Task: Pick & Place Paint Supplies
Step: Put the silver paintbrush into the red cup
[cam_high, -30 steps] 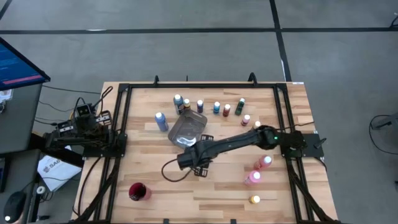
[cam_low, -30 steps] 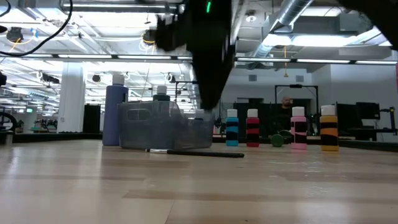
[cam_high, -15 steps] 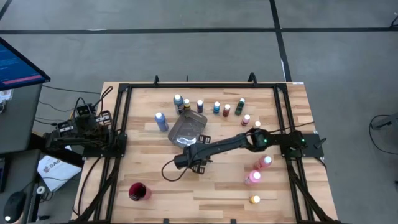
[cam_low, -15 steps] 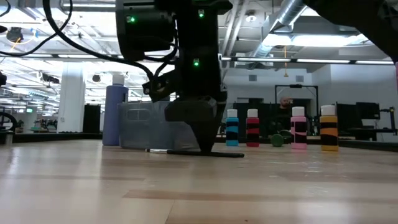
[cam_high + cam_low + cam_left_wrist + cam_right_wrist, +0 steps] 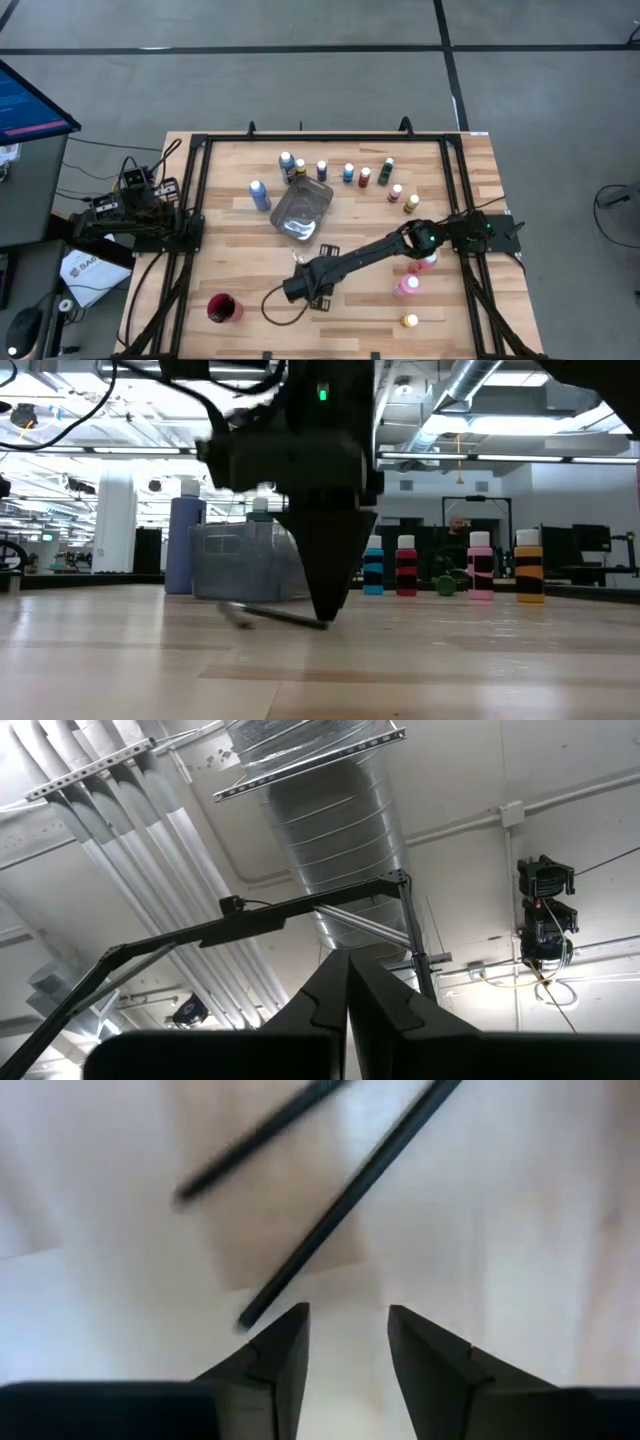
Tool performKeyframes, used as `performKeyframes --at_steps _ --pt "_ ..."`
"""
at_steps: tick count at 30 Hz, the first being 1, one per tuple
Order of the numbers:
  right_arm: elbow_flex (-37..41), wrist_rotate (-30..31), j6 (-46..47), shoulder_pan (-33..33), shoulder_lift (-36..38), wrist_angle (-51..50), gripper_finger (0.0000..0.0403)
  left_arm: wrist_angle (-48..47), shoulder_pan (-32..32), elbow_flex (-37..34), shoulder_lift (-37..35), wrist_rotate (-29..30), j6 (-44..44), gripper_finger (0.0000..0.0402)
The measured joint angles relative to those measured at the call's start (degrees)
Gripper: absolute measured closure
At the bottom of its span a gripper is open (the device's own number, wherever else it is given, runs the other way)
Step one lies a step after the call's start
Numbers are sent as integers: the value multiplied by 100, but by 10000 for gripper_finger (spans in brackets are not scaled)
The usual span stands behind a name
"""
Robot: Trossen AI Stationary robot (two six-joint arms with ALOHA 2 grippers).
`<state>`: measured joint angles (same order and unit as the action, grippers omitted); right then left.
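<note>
Black fingers of the right gripper (image 5: 347, 1342) stand part-way apart with bare wood showing in the gap; nothing is clamped between them. Just ahead of the fingertips lies a thin dark paintbrush (image 5: 340, 1210), its near end beside one fingertip (image 5: 285, 1342) but not between the two. In the low view the right gripper (image 5: 325, 615) points straight down with its tips at the tabletop, and the paintbrush (image 5: 275, 616) lies flat on the wood right at those tips; whether they touch I cannot tell.

From above, the right arm reaches across the wooden table (image 5: 350, 310) to its front middle, where the right gripper (image 5: 300, 290) sits. The grey plastic tray (image 5: 302, 210) stands further back, with a blue bottle (image 5: 260, 195) beside it and a row of small paint bottles (image 5: 348, 173) behind. Two pink bottles (image 5: 407, 286) and a yellow bottle (image 5: 409, 321) stand near the right arm's base. A red cup (image 5: 222, 308) is at the front left, well apart from the gripper.

The left gripper (image 5: 347, 1010) is pressed shut, empty, pointing at the ceiling, parked off the table's left edge.
</note>
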<state>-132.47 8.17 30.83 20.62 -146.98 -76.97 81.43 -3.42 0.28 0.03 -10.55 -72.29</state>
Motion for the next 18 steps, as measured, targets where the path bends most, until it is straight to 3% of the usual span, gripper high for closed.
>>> performKeyframes --at_steps 11,18 --pt "-207 -768 329 -83 477 480 267 0 2 0 -1 1 0 399" --pt "-222 -815 736 -439 521 2315 250 -1 1 0 0 -1 0 399"
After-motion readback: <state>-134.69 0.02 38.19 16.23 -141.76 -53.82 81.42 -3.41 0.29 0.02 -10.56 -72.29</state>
